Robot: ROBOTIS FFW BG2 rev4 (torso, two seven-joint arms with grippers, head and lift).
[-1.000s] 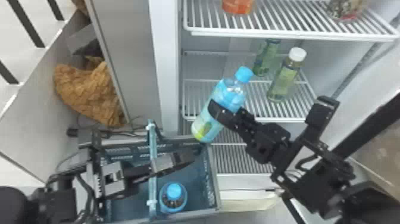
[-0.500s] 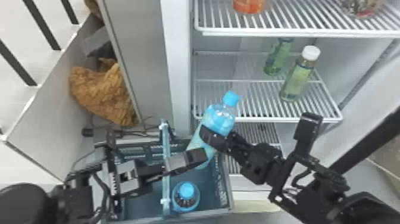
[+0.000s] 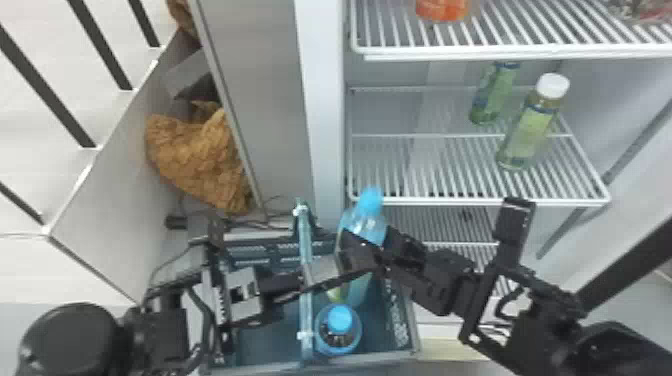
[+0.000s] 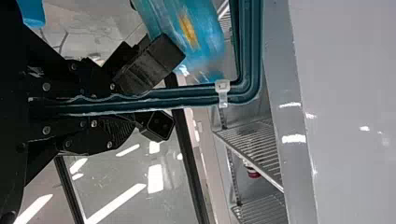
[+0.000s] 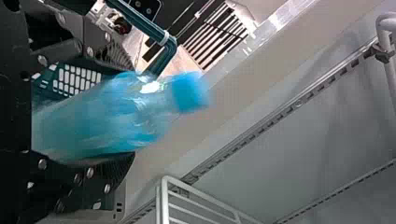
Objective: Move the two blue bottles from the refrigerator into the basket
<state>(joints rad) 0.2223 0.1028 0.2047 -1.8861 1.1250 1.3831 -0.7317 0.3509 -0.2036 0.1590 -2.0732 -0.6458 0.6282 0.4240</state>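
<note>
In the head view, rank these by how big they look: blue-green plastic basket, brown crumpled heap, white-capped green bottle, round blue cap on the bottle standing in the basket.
1. Basket
2. Brown crumpled heap
3. White-capped bottle
4. Round blue cap

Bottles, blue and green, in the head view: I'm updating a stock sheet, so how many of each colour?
Blue: 2 (held bottle, standing bottle)
Green: 2 (front bottle, back bottle)
Total: 4

Left end effector (image 3: 350,265) | gripping basket handle (image 4: 194,95) | blue bottle (image 4: 201,32) beside
</note>
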